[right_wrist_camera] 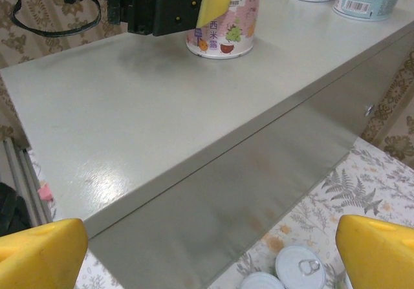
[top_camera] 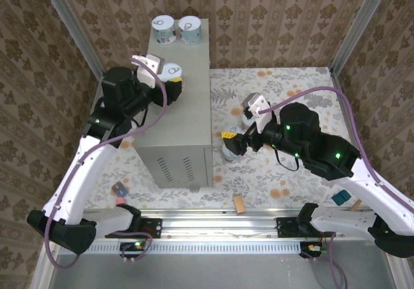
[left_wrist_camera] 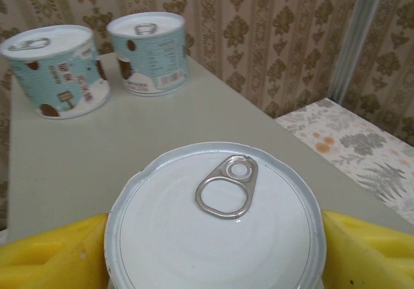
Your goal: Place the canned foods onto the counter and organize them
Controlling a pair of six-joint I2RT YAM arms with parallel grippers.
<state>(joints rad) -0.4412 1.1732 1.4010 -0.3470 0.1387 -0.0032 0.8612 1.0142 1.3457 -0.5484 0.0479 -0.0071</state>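
The counter (top_camera: 174,127) is a tall grey metal box on the left of the floral floor. Two pale blue cans (top_camera: 163,29) (top_camera: 189,29) stand at its far end, seen ahead in the left wrist view (left_wrist_camera: 55,69) (left_wrist_camera: 149,53). A pink-labelled can (right_wrist_camera: 223,33) stands upright on the counter top (right_wrist_camera: 129,108). My left gripper (top_camera: 169,79) is shut on it, with a yellow pad against each side of its white pull-tab lid (left_wrist_camera: 213,218). My right gripper (top_camera: 234,141) hangs open beside the counter's right wall, above two cans (right_wrist_camera: 299,268) (right_wrist_camera: 262,281) on the floor.
Patterned walls and aluminium posts (top_camera: 71,30) close in the cell. Small loose items lie on the floor near the front: a blue-pink piece (top_camera: 119,189), a brown block (top_camera: 239,203) and a teal piece (top_camera: 341,198). A metal rail (top_camera: 220,227) runs along the near edge.
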